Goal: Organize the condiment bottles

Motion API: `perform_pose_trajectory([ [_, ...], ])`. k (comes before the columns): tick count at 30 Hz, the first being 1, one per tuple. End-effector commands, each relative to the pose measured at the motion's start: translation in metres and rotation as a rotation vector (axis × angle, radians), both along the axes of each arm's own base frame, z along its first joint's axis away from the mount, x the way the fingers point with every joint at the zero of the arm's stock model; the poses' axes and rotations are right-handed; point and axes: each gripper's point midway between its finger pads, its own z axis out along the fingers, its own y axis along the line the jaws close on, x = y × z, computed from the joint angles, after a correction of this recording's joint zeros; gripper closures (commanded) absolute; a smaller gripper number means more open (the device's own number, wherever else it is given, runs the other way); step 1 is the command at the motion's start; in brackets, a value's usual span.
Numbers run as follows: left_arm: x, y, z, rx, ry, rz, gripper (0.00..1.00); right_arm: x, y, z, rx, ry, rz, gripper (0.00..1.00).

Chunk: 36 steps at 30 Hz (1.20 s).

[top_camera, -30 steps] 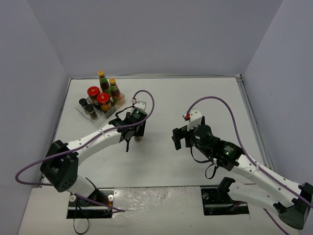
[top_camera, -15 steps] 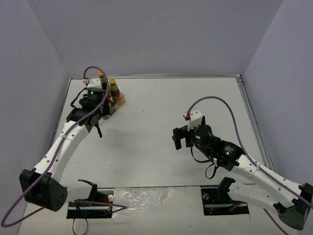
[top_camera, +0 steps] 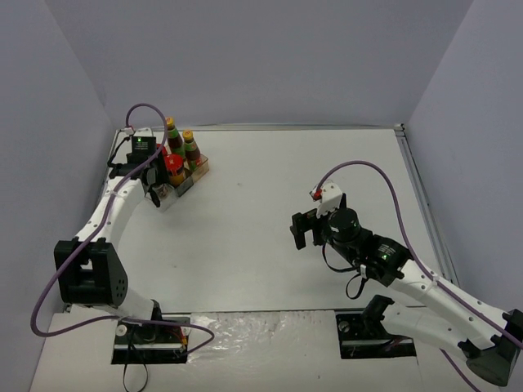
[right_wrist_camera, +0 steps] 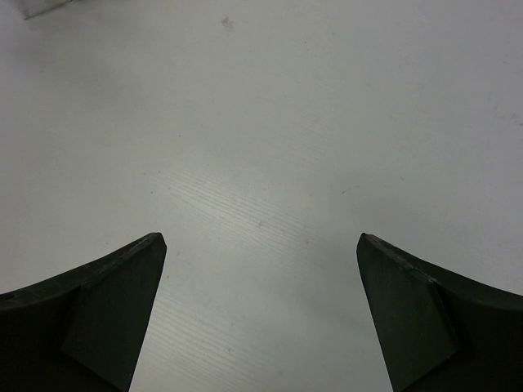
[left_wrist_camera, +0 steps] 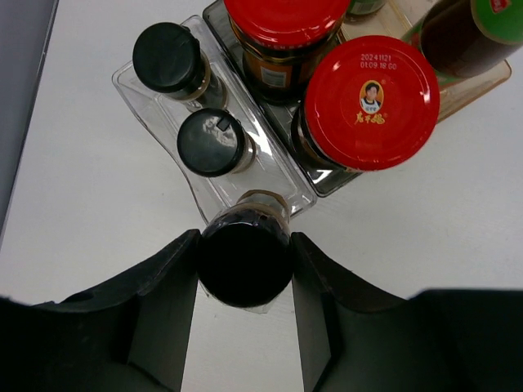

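My left gripper is shut on a black-capped spice jar at the near end of the lowest step of the clear rack. Two more black-capped spice jars stand on that step. Two red-lidded jars stand on the step behind; one shows in the top view. Two yellow-capped sauce bottles stand at the rack's back. My right gripper is open and empty over bare table.
The rack stands at the table's far left, close to the left wall. The white table stretches between the two arms. The right arm's purple cable loops above its wrist.
My left arm has swung from the table's middle to the rack at the far left, carrying the spice jar to the lowest step. The right arm has barely moved.
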Motion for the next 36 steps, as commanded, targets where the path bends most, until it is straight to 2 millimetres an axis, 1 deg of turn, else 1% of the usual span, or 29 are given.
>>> perform_pose_trajectory([
  [1,0.037,0.009,0.047,-0.008,-0.182,0.044,1.0,0.006,0.0,0.025,0.049,-0.057,-0.013,0.0],
  [5,0.043,0.014,0.039,0.004,-0.176,0.073,1.0,0.006,-0.001,0.023,0.044,-0.054,-0.017,0.0],
  [8,0.045,0.013,0.028,0.001,-0.152,0.076,1.0,0.007,-0.001,0.021,0.04,-0.05,-0.02,0.0],
  [10,0.045,0.013,0.025,-0.002,-0.144,0.078,1.0,0.008,-0.001,0.02,0.038,-0.048,-0.02,0.0],
  [12,0.045,0.014,0.016,0.0,-0.127,0.091,1.0,0.008,0.001,0.019,0.036,-0.043,-0.014,0.0],
  [14,0.047,0.016,0.015,0.005,-0.134,0.099,1.0,0.008,0.001,0.02,0.035,-0.043,-0.013,0.0],
  [17,0.049,0.018,0.016,0.014,-0.128,0.101,1.0,0.008,0.0,0.021,0.038,-0.047,-0.015,0.0],
  [25,0.049,0.022,0.035,0.019,-0.19,0.127,1.0,0.007,0.0,0.019,0.038,-0.044,-0.014,0.0],
  [31,0.048,0.025,0.041,0.028,-0.242,0.144,1.0,0.007,0.001,0.019,0.037,-0.043,-0.009,0.0],
  [36,0.047,0.024,0.027,0.021,-0.226,0.147,1.0,0.008,0.002,0.019,0.036,-0.04,-0.006,0.0],
])
